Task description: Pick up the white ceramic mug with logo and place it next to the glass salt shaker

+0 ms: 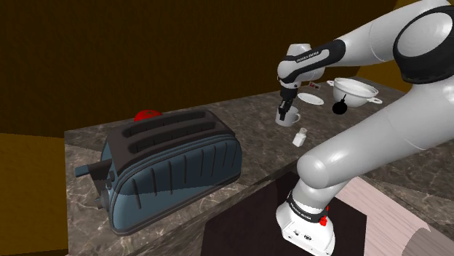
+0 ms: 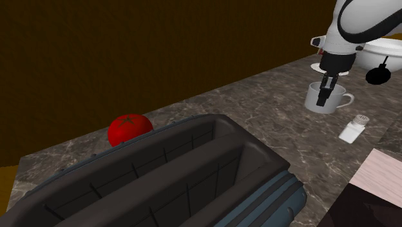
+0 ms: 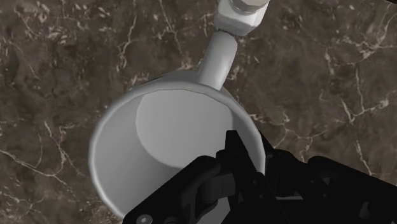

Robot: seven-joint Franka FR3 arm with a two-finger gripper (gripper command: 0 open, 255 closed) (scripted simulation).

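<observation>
The white mug point(image 3: 159, 127) is clamped at its wall by the gripper point(image 3: 254, 149), jaws clenched; a straight lift is advised, the salt shaker point(image 2: 354, 128) left unknocked.

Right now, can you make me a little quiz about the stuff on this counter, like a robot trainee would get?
1. True or false: the white mug lies tipped on its side.
2. The red thing beyond the toaster is a: A) tomato B) toy car C) spoon.
3. Fill in: the end effector is down at the rim of the ____.
Key: 1 false, it stands upright on the counter. 2 A. 3 mug.
</observation>
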